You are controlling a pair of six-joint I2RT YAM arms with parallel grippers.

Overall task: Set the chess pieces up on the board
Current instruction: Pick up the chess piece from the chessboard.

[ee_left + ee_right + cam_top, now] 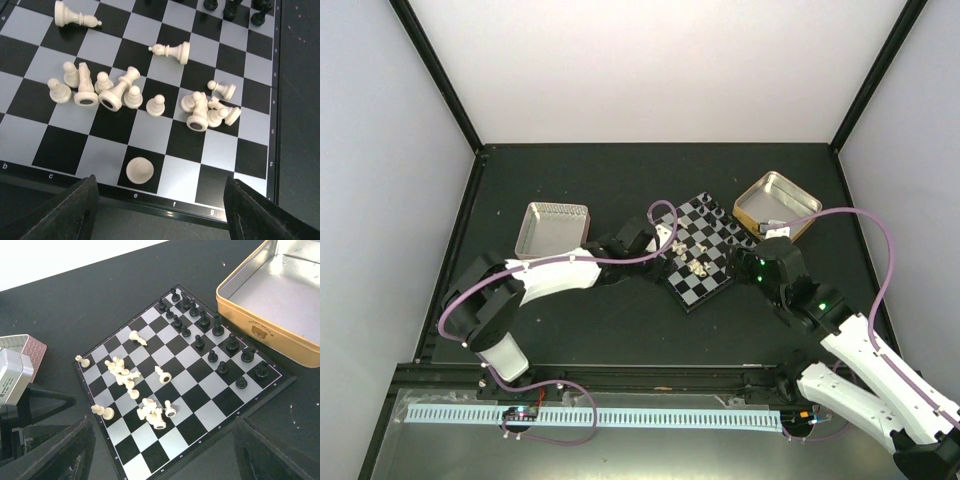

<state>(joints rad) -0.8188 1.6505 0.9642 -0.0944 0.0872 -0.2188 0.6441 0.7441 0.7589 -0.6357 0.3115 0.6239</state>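
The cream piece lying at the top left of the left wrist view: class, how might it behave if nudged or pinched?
The fallen cream piece looks round with a wider base, so a nudge probably rolls it in an arc. Small, hard-looking: likely light, stiff, perhaps slippery.

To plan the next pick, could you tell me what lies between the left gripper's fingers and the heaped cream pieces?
In the left wrist view, a single cream piece sits on a black square by the board's near rim; otherwise only bare squares.

Left arm (552, 274) and right arm (878, 368): white shells over black joints — a purple cable (886, 238) along each; seemingly small green lights (761, 264) on the right wrist.
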